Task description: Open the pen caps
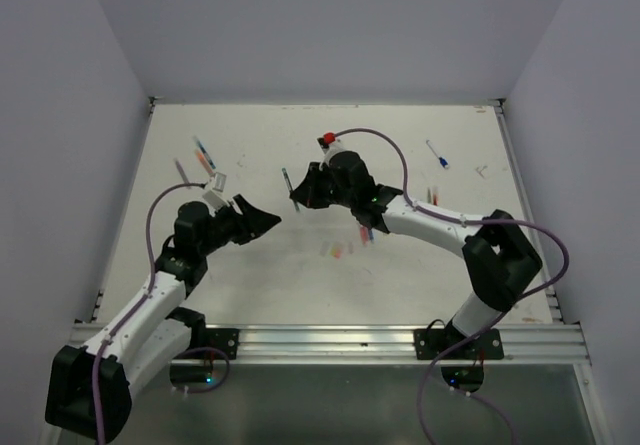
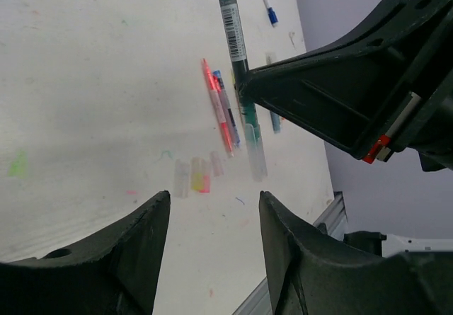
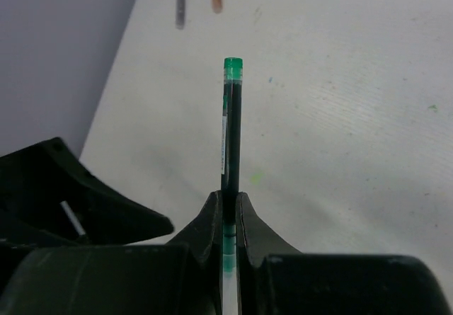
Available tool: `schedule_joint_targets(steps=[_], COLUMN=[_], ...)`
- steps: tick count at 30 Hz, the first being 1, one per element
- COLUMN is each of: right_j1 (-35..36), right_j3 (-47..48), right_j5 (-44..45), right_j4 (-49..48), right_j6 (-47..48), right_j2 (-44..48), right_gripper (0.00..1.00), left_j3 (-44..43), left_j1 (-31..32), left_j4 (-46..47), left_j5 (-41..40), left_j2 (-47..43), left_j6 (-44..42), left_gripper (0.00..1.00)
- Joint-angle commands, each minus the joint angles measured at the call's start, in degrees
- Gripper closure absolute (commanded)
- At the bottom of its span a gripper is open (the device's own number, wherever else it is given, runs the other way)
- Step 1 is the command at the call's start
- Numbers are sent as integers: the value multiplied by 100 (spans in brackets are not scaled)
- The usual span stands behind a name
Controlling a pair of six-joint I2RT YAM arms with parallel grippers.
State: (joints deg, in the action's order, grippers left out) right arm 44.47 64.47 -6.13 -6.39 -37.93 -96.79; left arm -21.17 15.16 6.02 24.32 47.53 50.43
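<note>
1. I have the green pen (image 3: 231, 131) clamped in the right fingers (image 3: 205, 223). They are closed tight on it near its middle, and the barrel juts out ahead, off the table (image 1: 230, 265).
2. From the left wrist I see a clear stretch of that pen sticking out past the other side of the grip.
3. The left fingers (image 2: 141, 251) stand apart with nothing in them. Their tips are near the green pen but do not touch it.
4. A few loose caps (image 2: 192, 175), pale pink and yellow, lie together mid-table.
5. A pink pen (image 2: 216, 106) lies just beyond the caps, with others beside it.
6. More pens (image 1: 203, 152) lie far left, and a blue pen (image 1: 437, 154) far right.
</note>
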Motion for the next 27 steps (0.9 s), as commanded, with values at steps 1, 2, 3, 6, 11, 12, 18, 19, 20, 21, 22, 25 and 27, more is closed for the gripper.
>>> schedule_joint_targets(steps=[1,2,3,6,11,12,18,19,20,21,22,25,27], right_j1=[18,9,18,18,18,18,36,53,53,62,88,123,132], right_j3=[-391,-400,-391,-373,-400,-400,-549,-575,-593,-628,-646,-707,-760], right_j5=[-169,-213,-283,-301,-345,-362,-450,-476,-485,-503,-512,-494,-468], right_j4=[-854,-881,-864,-776,-714,-688,-776,-811,-820,-837,-863,-872,-916], right_j6=[-443,-469,-487,-487,-487,-478,-557,-575,-601,-610,-610,-619,-636], right_j2=[380,407,398,398,442,451,556,582,591,618,627,688,714], right_gripper=[100,100,100,100,100,100,100,100,100,100,100,100,100], left_j3=[-27,-54,-80,-186,-195,-186,-186,-186,-186,-168,-168,-72,-37], left_j1=[276,443,531,848,1077,1077,1103,1112,1130,1138,1156,1191,1218], left_j4=[1349,1349,1375,1367,1324,1236,1155,1199,1200,1191,1182,1330,1375], left_j5=[487,399,259,-13,-155,-268,-305,-305,-331,-340,-348,-349,-349], left_j2=[195,230,257,371,555,582,705,714,714,723,723,723,775], left_j6=[203,195,195,186,274,291,379,405,406,423,432,511,537], left_gripper=[44,43,43,43,43,43,43,43,43,43,43,44,45])
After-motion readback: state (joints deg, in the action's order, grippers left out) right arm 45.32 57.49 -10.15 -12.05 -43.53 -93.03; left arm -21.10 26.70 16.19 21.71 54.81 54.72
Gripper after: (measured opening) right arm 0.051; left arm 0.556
